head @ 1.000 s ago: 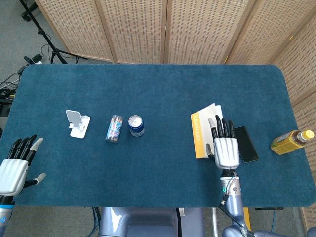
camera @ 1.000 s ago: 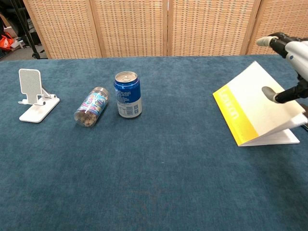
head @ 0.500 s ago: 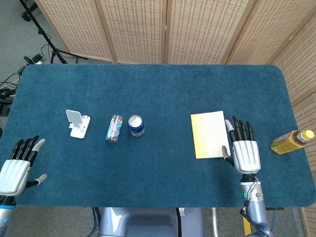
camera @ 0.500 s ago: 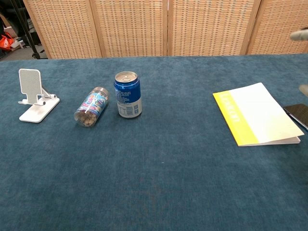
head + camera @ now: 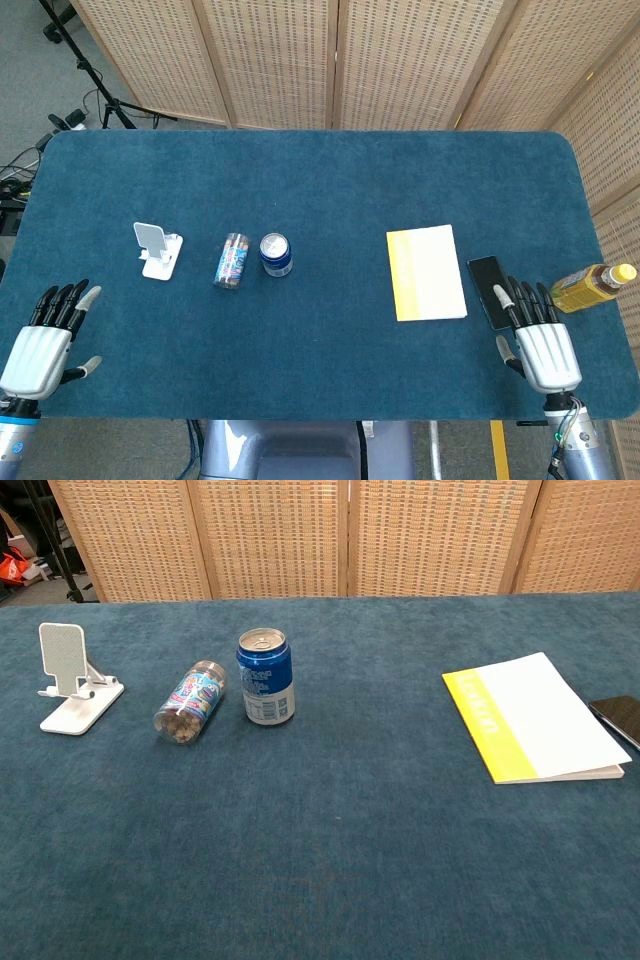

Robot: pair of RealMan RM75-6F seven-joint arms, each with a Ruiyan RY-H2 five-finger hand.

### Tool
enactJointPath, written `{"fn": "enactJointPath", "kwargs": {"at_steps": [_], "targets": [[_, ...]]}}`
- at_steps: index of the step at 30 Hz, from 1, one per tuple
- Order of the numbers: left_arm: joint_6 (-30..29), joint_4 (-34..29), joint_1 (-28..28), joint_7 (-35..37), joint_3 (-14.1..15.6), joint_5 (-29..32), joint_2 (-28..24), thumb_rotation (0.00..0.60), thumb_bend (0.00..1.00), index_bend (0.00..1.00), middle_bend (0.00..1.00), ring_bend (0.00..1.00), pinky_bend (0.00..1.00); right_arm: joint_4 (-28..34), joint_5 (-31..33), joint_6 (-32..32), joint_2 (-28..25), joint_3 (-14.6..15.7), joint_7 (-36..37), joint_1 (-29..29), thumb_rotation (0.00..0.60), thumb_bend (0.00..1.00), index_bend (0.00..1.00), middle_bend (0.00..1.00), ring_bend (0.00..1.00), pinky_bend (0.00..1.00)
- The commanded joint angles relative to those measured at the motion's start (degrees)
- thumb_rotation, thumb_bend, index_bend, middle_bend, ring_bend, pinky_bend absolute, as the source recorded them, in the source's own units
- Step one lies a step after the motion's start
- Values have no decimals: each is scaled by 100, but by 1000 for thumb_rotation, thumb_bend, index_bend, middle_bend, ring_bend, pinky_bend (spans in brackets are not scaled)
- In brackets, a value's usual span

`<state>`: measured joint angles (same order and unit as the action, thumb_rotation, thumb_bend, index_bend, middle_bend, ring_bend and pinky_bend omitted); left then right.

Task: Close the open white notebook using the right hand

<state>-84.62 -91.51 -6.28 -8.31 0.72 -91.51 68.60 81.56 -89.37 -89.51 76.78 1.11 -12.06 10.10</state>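
Observation:
The white notebook with a yellow spine strip lies shut and flat on the blue table, right of centre; the chest view shows the notebook flat too. My right hand hovers at the table's front right corner, fingers spread, holding nothing, well clear of the notebook. Over the front left edge, my left hand is spread and empty. Neither hand appears in the chest view.
A black phone lies just right of the notebook, under my right fingertips. A yellow drink bottle lies at the right edge. A blue can, a tipped jar and a white phone stand sit left of centre.
The notebook's cover came down flat as my right hand let it go. That hand then drew back toward the front right corner, uncovering the phone. The left hand drifted slightly.

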Motion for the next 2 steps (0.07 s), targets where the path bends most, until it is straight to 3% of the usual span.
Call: {"fn": "enactJointPath", "kwargs": {"at_steps": [1, 2], "targets": [[38, 31, -18, -10, 9, 4, 30, 600, 29, 0, 0, 0, 0, -95, -63, -141, 25, 36, 203, -148, 600, 440, 0, 0, 0, 0], [54, 41, -25, -11, 12, 5, 39, 600, 29, 0, 0, 0, 0, -103, -78, -128, 16, 39, 222, -153, 600, 440, 0, 0, 0, 0]]}}
